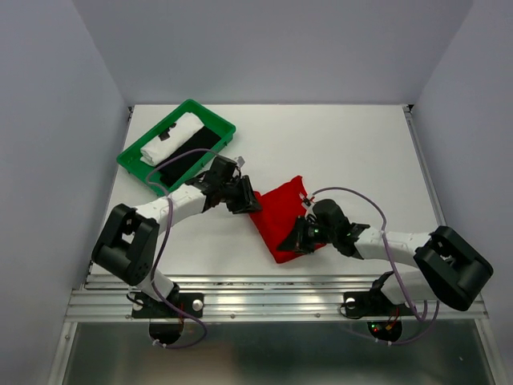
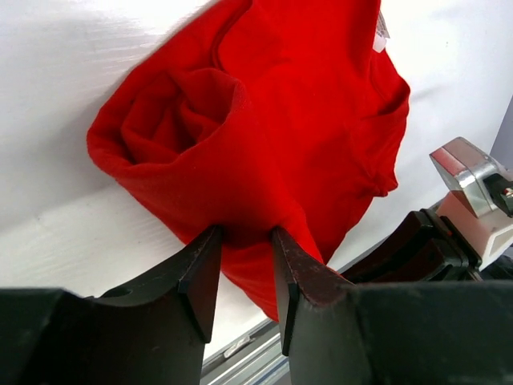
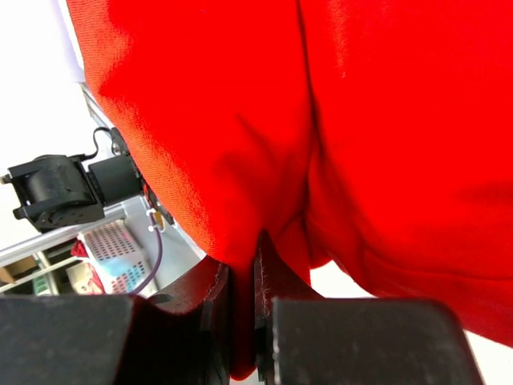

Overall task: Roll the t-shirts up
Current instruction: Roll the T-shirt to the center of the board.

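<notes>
At table (image 1: 361,160) centre, red t-shirt (image 1: 280,218), part-rolled: right gripper (image 3: 243,261) clamped on its edge, left gripper (image 2: 244,237) part open over the cloth; risk: uneven pull slackens the roll, unravelling it.

Overhead camera looks down on the red t-shirt (image 1: 279,212); both wrist cameras face it close up, from opposite sides.

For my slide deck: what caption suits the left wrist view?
Left gripper hovers part open over the half-rolled red t-shirt on the white table.
</notes>
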You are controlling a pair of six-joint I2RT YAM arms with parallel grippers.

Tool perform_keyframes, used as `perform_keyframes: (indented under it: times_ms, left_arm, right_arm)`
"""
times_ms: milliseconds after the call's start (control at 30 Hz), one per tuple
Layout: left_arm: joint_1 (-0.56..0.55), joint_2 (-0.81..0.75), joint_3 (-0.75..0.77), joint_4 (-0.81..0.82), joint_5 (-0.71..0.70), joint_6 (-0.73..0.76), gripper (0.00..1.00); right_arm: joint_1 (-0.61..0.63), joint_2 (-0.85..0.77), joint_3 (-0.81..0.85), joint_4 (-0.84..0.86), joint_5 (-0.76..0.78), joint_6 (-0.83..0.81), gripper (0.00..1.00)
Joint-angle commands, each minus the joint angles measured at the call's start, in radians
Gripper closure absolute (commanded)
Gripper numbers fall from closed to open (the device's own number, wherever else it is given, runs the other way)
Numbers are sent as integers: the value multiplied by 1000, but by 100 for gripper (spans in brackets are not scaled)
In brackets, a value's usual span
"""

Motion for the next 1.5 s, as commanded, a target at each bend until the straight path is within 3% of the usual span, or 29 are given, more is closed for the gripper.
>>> perform_keyframes:
  times_ms: [0, 367, 533, 667, 800, 833, 967, 1067, 1133, 1167, 1200, 1300, 1467]
  left_arm:
    - [-18, 38, 72, 50, 23, 10, 59]
    - [-22, 182, 157, 70, 44, 18, 60]
    - [-36, 239, 198, 73, 52, 21, 62]
    - [-42, 279, 213, 71, 46, 22, 63]
    - [-42, 296, 218, 70, 41, 25, 63]
    - [-42, 298, 218, 70, 39, 25, 63]
    - [-42, 307, 218, 71, 38, 25, 63]
    - [-42, 305, 221, 70, 38, 24, 64]
    - [-42, 299, 221, 70, 39, 22, 64]
    - [-42, 293, 220, 71, 39, 24, 64]
    - [-42, 290, 215, 71, 38, 24, 64]
    - [-44, 287, 212, 70, 38, 21, 64]
    - [-42, 284, 210, 68, 39, 18, 64]
  right_arm:
    - [-17, 32, -13, 68, -67, 9, 99]
    - [-73, 61, -28, 84, -112, 1, 99]
    - [-73, 53, -39, 82, -98, 2, 81]
    - [-73, 0, -41, 21, -54, -13, 56]
    - [-73, -101, 18, -242, 84, -97, 45]
    - [-73, -126, 33, -243, 110, -109, 43]
    - [-73, -227, 117, -517, 222, -172, 37]
    - [-73, -275, 197, -655, 296, -214, 38]
    - [-63, -306, 254, -698, 359, -226, 45]
    - [-63, -326, 272, -715, 370, -231, 49]
    - [-54, -324, 291, -721, 374, -235, 61]
    - [-15, -262, 352, -717, 353, -264, 77]
    - [91, -102, 383, -640, 335, -286, 87]
